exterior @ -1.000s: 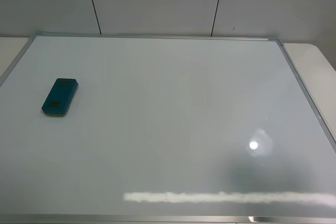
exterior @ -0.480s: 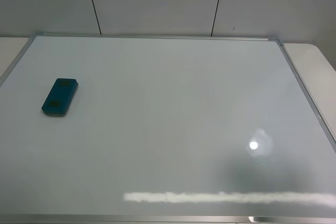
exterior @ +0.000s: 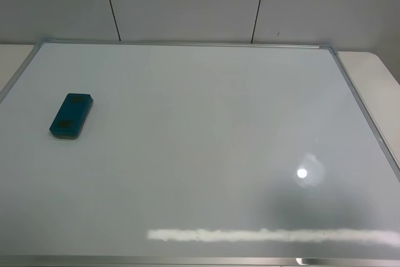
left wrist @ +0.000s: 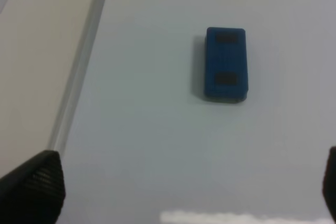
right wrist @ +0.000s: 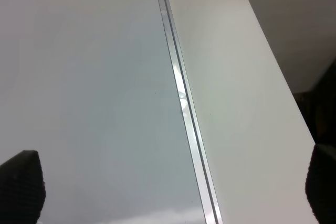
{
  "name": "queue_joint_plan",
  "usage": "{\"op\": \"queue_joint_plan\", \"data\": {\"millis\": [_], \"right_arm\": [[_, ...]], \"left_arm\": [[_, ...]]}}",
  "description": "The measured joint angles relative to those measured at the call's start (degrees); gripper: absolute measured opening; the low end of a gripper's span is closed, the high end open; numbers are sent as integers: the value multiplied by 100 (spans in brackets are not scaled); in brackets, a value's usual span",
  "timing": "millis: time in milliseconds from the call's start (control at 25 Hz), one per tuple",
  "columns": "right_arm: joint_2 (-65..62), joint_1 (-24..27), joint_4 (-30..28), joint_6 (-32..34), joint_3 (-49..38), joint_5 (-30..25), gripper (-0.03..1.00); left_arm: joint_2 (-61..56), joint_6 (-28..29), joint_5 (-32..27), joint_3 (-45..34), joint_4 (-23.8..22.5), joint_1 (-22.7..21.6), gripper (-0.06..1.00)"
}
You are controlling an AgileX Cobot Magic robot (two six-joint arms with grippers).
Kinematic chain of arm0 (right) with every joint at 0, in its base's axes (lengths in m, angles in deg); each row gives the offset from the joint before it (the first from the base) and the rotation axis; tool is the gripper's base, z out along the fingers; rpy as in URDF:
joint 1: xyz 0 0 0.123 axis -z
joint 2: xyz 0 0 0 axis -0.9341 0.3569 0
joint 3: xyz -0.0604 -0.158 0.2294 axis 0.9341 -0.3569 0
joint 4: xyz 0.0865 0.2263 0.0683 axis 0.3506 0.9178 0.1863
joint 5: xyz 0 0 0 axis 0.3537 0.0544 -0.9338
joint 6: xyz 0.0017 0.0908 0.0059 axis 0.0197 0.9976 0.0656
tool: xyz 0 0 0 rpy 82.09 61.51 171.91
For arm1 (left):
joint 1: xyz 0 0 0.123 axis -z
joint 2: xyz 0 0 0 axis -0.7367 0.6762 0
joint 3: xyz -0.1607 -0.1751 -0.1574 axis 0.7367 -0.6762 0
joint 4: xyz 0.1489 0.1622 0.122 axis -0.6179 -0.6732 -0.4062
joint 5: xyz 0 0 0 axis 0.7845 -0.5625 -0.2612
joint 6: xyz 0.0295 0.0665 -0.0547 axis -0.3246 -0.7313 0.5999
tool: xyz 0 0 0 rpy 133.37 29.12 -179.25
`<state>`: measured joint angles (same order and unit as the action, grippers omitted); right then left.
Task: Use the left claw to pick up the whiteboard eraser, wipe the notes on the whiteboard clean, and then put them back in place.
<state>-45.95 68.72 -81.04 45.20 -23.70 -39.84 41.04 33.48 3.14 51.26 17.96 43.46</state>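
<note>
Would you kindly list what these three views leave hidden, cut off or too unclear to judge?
- Left hand: the left wrist view's lower edge cuts off all but two fingertip corners; the exterior high view misses it entirely.
- Right hand: likewise only dark fingertips at the right wrist view's lower corners.
- Whiteboard eraser: its underside faces the whiteboard.
- Whiteboard's near edge: glare streak and frame edge obscure it in the exterior high view.
- Faint leftover marks: no view is sharp enough to tell.
</note>
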Motion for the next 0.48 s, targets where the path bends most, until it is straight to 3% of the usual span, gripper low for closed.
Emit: {"op": "queue_joint_plan", "data": {"millis": [240, 480], "right_arm": [[0, 0, 0, 0, 0, 0, 99], [0, 0, 0, 0, 0, 0, 99]], "left_arm": [[0, 0, 0, 0, 38, 441, 99], [0, 0, 0, 0, 39, 517, 99]]}}
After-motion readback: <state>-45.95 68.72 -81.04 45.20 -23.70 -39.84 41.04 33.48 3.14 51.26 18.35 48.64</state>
